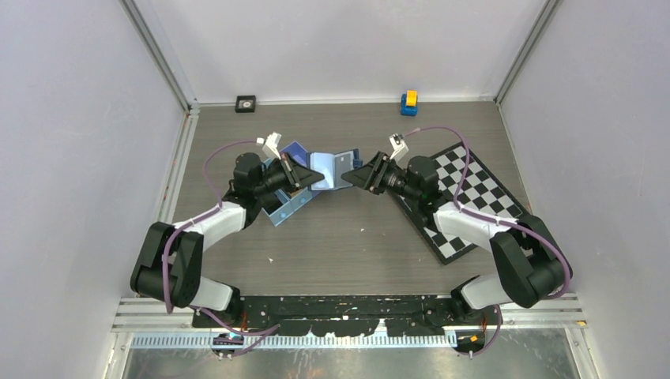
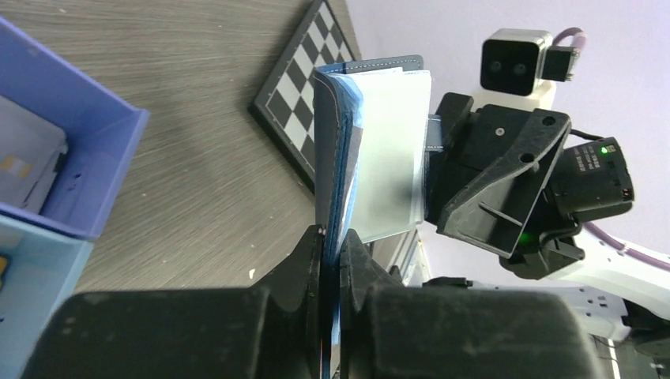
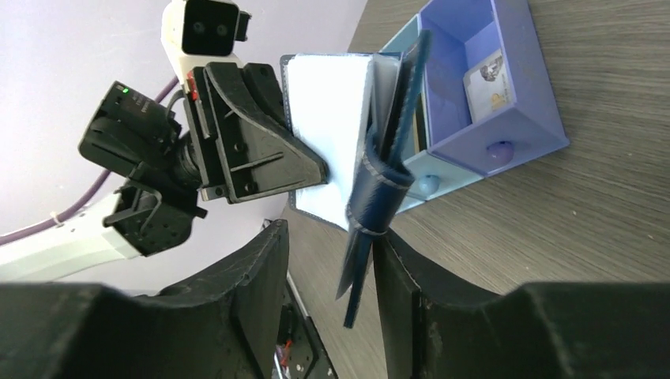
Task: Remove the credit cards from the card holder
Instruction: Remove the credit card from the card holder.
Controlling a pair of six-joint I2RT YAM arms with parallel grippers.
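The card holder (image 1: pixel 332 169) hangs open like a book above the table between my two grippers, navy outside, light blue inside (image 3: pixel 328 134). My left gripper (image 2: pixel 332 241) is shut on one navy flap (image 2: pixel 330 142) and holds it edge-on. My right gripper (image 3: pixel 332 245) is open, and the other navy flap (image 3: pixel 379 181) lies between its fingers, against the right finger. Thin blue edges show inside the fold, but I cannot tell whether they are cards. A pale card with a gold mark (image 3: pixel 490 87) lies in the purple compartment of the tray.
The light-blue and purple tray (image 1: pixel 286 204) sits under my left arm. A chessboard mat (image 1: pixel 474 197) lies under my right arm. A yellow-and-blue block (image 1: pixel 408 103) and a small black square (image 1: pixel 246 103) stand by the back wall.
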